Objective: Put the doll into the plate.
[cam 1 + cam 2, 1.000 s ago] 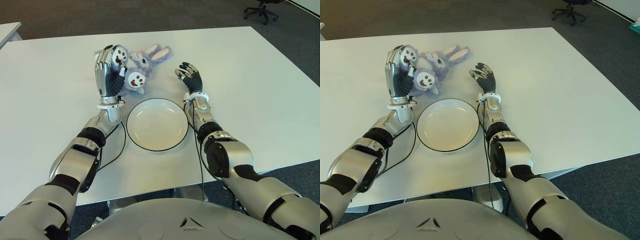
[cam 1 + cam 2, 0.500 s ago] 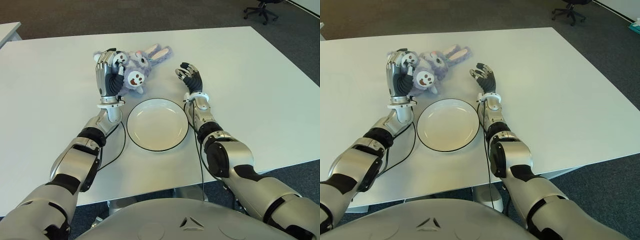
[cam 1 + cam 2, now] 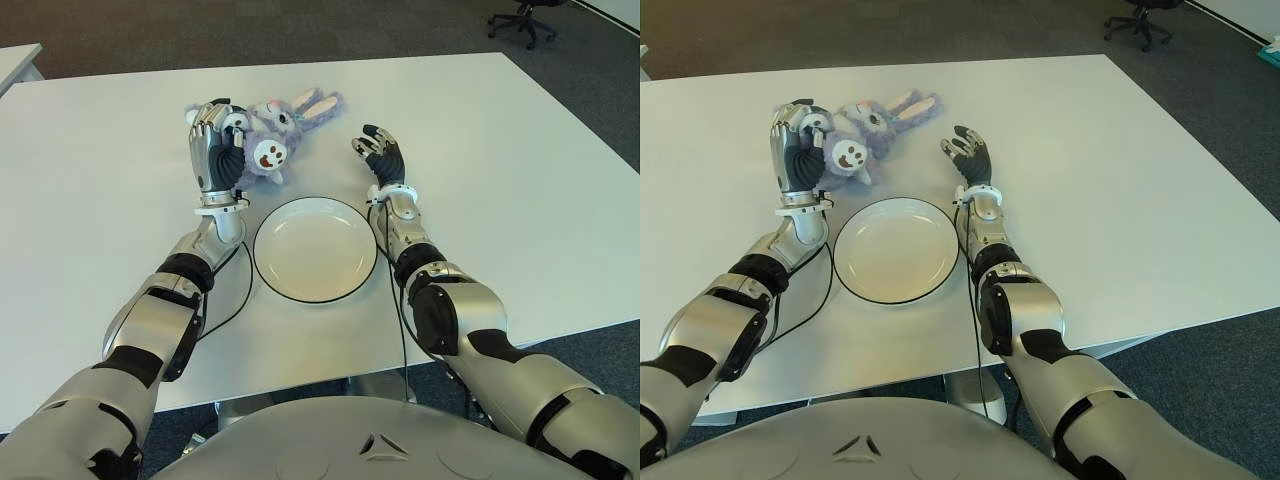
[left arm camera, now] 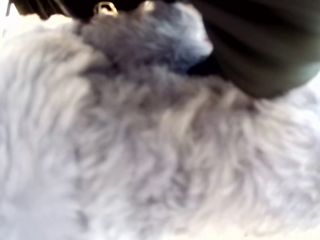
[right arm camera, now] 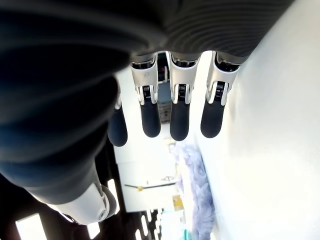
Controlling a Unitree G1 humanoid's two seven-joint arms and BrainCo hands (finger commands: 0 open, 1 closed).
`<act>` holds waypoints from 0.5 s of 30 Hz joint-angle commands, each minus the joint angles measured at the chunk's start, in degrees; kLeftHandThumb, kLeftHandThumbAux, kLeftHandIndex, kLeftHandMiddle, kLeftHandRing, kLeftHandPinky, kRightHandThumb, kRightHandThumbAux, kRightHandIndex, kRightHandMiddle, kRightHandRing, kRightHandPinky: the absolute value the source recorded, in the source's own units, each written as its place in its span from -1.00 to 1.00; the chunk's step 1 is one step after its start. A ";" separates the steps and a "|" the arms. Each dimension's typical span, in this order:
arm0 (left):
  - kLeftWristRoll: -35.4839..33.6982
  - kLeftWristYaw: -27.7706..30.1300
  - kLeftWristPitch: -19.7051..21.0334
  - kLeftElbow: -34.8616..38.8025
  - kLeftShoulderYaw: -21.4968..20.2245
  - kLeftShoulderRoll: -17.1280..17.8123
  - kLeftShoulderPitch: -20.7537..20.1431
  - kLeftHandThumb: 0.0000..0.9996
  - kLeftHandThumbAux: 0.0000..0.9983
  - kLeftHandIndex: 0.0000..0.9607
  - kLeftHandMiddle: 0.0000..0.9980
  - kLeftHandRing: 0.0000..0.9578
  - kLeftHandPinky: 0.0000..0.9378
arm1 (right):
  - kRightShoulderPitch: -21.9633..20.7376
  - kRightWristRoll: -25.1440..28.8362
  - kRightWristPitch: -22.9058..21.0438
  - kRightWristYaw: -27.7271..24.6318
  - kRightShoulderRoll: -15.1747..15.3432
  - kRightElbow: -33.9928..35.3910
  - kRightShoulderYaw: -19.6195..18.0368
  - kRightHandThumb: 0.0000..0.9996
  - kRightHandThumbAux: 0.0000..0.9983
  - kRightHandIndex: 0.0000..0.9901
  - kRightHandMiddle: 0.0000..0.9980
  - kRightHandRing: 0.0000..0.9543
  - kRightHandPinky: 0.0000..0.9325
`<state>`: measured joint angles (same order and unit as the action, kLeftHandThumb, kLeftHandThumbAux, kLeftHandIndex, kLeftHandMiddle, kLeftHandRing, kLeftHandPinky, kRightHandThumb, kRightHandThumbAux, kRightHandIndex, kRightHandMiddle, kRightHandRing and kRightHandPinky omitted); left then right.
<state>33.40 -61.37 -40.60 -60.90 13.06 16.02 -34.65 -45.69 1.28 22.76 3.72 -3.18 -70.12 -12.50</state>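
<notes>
**Doll clasped beyond the plate**

The doll [image 3: 265, 135] — a fluffy lilac rabbit with long pink-lined ears and round white soles bearing brown paw prints — lies on the white worktop [image 3: 520, 180] on the far side of the plate [image 3: 315, 249], toward the robot's left. Its ears point away to the right, and its feet are turned toward the robot. The left robot hand [image 3: 212, 150] stands upright against the doll's left flank with its fingers curled round the body and one foot; the left wrist view is filled with pale fur, pressed close to the palm. The plate, white with a dark rim, sits bare between the two forearms, near the doll but not touching it. The right robot hand [image 3: 380, 155] shows to the right of the plate's far edge — fingers loosely extended and parted, gripping nothing, well clear of the doll.
</notes>
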 commanded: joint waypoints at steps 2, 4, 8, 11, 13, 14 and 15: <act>-1.15 1.13 2.36 -2.47 -0.58 -1.11 2.13 0.69 0.31 -0.16 0.03 0.45 0.47 | 7.90 0.33 -5.50 0.75 -0.90 -5.17 -0.34 -0.14 0.61 -0.56 -0.68 -0.67 -0.52; -1.22 1.21 2.46 -2.56 -0.73 -1.11 2.08 0.69 0.31 -0.16 0.03 0.46 0.47 | 7.92 0.34 -5.51 0.77 -0.89 -5.15 -0.33 -0.14 0.62 -0.56 -0.69 -0.67 -0.52; -0.97 -0.16 3.80 -2.77 -0.82 -1.16 1.85 0.70 0.31 -0.15 0.08 0.56 0.59 | 7.88 0.36 -5.54 0.88 -0.92 -5.12 -0.34 -0.12 0.63 -0.57 -0.70 -0.68 -0.53; -0.80 -0.73 4.33 -2.79 -0.78 -1.14 1.75 0.70 0.30 -0.14 0.10 0.59 0.59 | 7.88 0.39 -5.52 0.90 -0.94 -5.10 -0.36 -0.11 0.63 -0.57 -0.70 -0.68 -0.53; -0.87 -1.04 4.65 -2.77 -0.84 -1.20 1.69 0.70 0.31 -0.14 0.10 0.62 0.57 | 7.89 0.41 -5.48 0.91 -0.96 -5.08 -0.37 -0.08 0.61 -0.57 -0.70 -0.68 -0.53; -0.96 -1.18 4.87 -2.74 -0.93 -1.27 1.65 0.70 0.31 -0.14 0.10 0.62 0.57 | 7.89 0.40 -5.45 0.90 -0.97 -5.07 -0.36 -0.07 0.61 -0.57 -0.70 -0.68 -0.53; -1.03 -1.27 5.02 -2.71 -0.98 -1.32 1.63 0.70 0.31 -0.15 0.10 0.63 0.58 | 7.90 0.40 -5.44 0.90 -0.97 -5.06 -0.36 -0.06 0.61 -0.57 -0.70 -0.68 -0.52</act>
<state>32.57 -62.25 -38.03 -61.34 12.14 15.56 -34.99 -45.69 1.27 22.76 3.80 -3.20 -70.12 -12.46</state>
